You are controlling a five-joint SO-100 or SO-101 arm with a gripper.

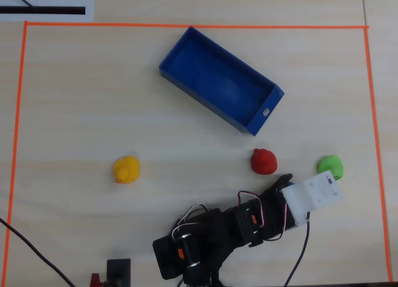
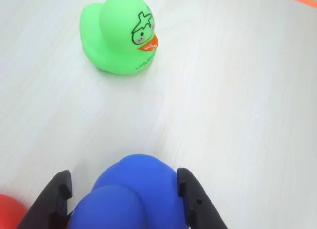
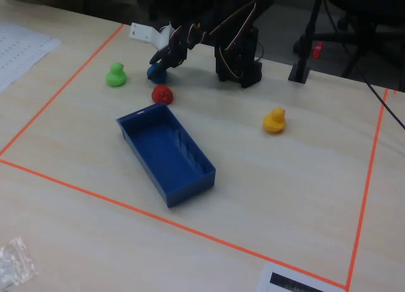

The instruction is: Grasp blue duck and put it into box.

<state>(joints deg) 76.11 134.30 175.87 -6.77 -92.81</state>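
Observation:
The blue duck (image 2: pixel 133 194) sits on the table between my gripper's (image 2: pixel 123 178) black fingers in the wrist view. The right finger (image 2: pixel 190 197) lies against its side and the left finger (image 2: pixel 57 199) stands a sliver off it. The jaws are open around the duck. In the fixed view the duck (image 3: pixel 155 73) sits under the gripper (image 3: pixel 161 63), left of the arm. In the overhead view the gripper (image 1: pixel 286 181) and its white camera mount hide the duck. The dark-blue box (image 1: pixel 221 79) (image 3: pixel 166 152) lies empty at the table's middle.
A green duck (image 2: pixel 119 35) (image 1: pixel 330 166) sits just ahead of the gripper. A red duck (image 1: pixel 263 161) (image 3: pixel 162 94) sits between the gripper and the box. A yellow duck (image 1: pixel 126 169) lies apart. Orange tape (image 1: pixel 186 26) frames the table.

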